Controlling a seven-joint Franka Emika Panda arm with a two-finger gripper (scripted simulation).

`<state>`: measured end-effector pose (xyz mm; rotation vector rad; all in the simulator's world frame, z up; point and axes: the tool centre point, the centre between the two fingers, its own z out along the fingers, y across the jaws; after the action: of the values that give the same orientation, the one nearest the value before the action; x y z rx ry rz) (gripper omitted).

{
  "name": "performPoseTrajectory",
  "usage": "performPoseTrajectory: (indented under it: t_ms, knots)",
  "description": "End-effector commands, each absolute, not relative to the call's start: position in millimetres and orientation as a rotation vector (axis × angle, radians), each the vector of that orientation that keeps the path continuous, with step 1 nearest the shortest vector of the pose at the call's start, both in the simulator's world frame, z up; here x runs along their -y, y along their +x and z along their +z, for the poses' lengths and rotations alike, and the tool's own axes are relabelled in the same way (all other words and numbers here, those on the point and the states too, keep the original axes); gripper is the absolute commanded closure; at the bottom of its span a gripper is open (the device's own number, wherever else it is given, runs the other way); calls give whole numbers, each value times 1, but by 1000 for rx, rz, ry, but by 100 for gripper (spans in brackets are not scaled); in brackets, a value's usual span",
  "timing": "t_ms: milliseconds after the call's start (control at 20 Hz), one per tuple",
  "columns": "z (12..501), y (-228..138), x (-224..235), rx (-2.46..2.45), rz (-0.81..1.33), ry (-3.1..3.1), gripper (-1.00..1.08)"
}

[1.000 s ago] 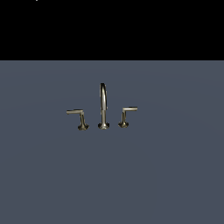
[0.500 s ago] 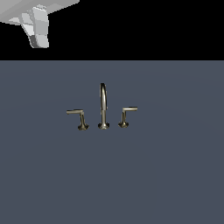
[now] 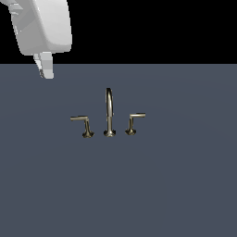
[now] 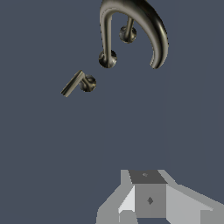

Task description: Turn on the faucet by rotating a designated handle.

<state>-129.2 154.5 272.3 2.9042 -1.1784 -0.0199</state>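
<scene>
The dull-brass faucet stands mid-surface in the exterior view, with its tall arched spout (image 3: 109, 111) in the middle. The handle (image 3: 82, 124), with the longer arm and slanted stem, is on the exterior view's left. The shorter upright lever (image 3: 134, 121) is on the right. My gripper (image 3: 46, 74) hangs high at the far upper left, well away from the faucet, fingers together and empty. In the wrist view the spout (image 4: 140, 22) arches close by, the handle (image 4: 78, 83) lies beside its base, and my gripper (image 4: 146, 194) shows at the frame's edge.
The faucet sits on a flat dark grey-blue surface (image 3: 176, 185) that fills the lower part of the exterior view. Black background lies behind it. The second lever's base (image 4: 127, 33) shows under the spout's arch in the wrist view.
My arm has come into the exterior view from the upper left and moved lower and closer over the last second. The faucet and its levers have not moved.
</scene>
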Motion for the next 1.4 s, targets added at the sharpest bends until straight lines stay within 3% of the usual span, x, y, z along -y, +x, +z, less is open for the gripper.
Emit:
performPoseTrajectory:
  t_ms: [0, 1350]
  knots:
    - [261, -118, -160, 1243, -19, 2880, 108]
    - [135, 11, -179, 1883, -2, 2511, 108]
